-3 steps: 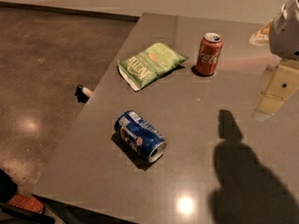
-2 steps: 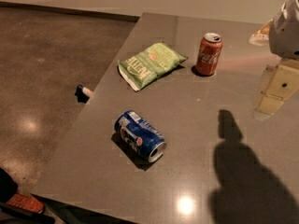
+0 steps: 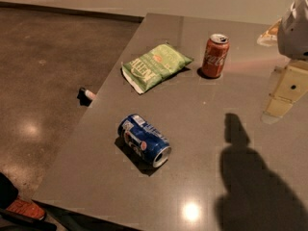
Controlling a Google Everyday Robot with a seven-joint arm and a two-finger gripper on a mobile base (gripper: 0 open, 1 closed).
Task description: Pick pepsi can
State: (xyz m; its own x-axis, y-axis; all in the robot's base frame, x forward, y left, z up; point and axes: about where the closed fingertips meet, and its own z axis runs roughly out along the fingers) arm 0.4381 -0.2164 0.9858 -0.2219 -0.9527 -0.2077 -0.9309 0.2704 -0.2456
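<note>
The blue pepsi can (image 3: pixel 144 139) lies on its side on the grey table (image 3: pixel 202 114), near the table's front left, with its silver open end toward the lower right. My gripper (image 3: pixel 285 93) is at the right edge of the view, held above the table, far to the right of the can and a little behind it. One beige finger points down and to the left. Its shadow falls on the table at the lower right.
A red Coca-Cola can (image 3: pixel 214 55) stands upright at the back. A green chip bag (image 3: pixel 155 66) lies to its left. The table's left edge runs diagonally, with dark floor beyond and a small object (image 3: pixel 86 95) on the floor.
</note>
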